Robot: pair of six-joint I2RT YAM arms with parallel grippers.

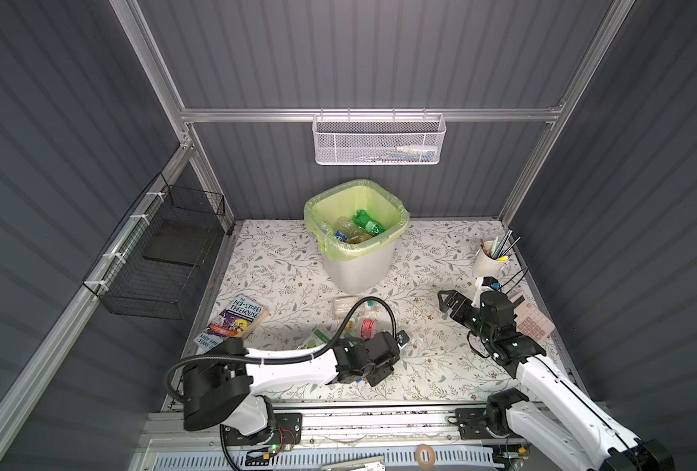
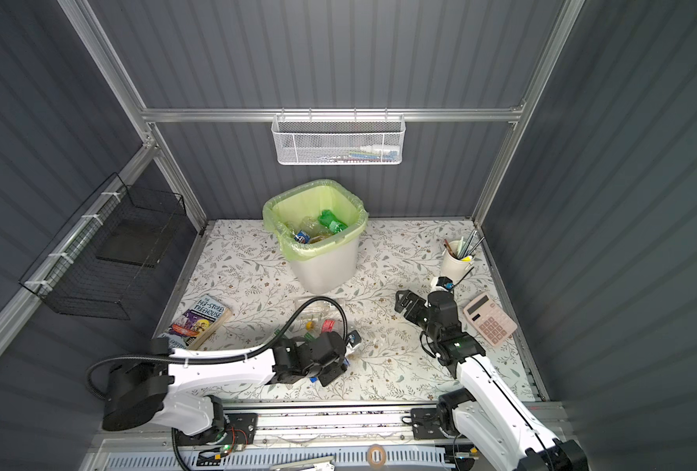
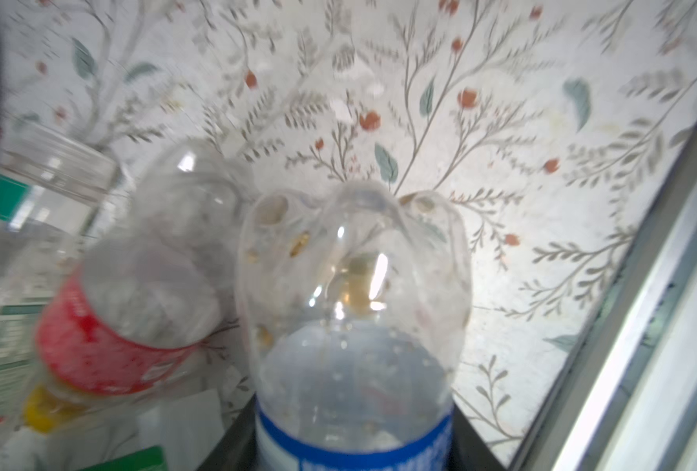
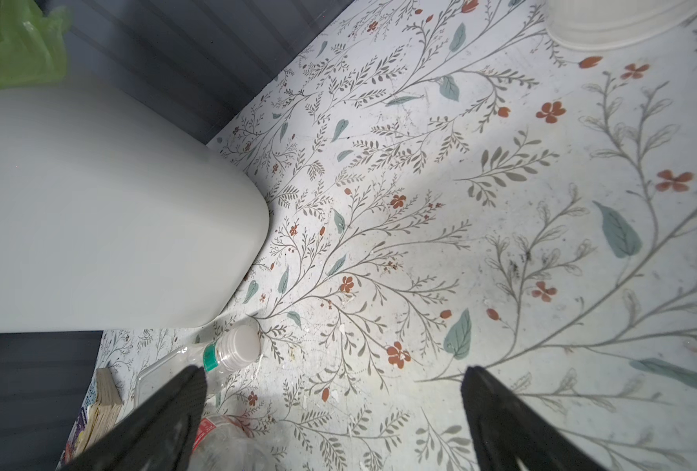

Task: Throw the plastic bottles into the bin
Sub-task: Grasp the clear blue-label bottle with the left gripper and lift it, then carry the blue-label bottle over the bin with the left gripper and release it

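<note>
Now left fingers (image 3: 232, 448) clamped on clear blue-labelled bottle (image 3: 353, 359), droplets inside; right fingers (image 4: 502, 424) apart.

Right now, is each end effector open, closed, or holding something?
Left end effector: closed on the blue-labelled clear bottle.
Right end effector: open, holding nothing.

A pale grey plastic bin (image 2: 326, 265) lined with a light-green bag stands at the back of the flowered table (image 2: 400, 367); a green plastic bottle (image 2: 332, 222) lies inside. The left gripper (image 2: 351, 343), low beside loose clear bottles (image 2: 318, 312), is closed on a clear blue-labelled bottle (image 2: 355, 336). The right gripper (image 2: 398, 302) hangs with its jaws apart.
</note>
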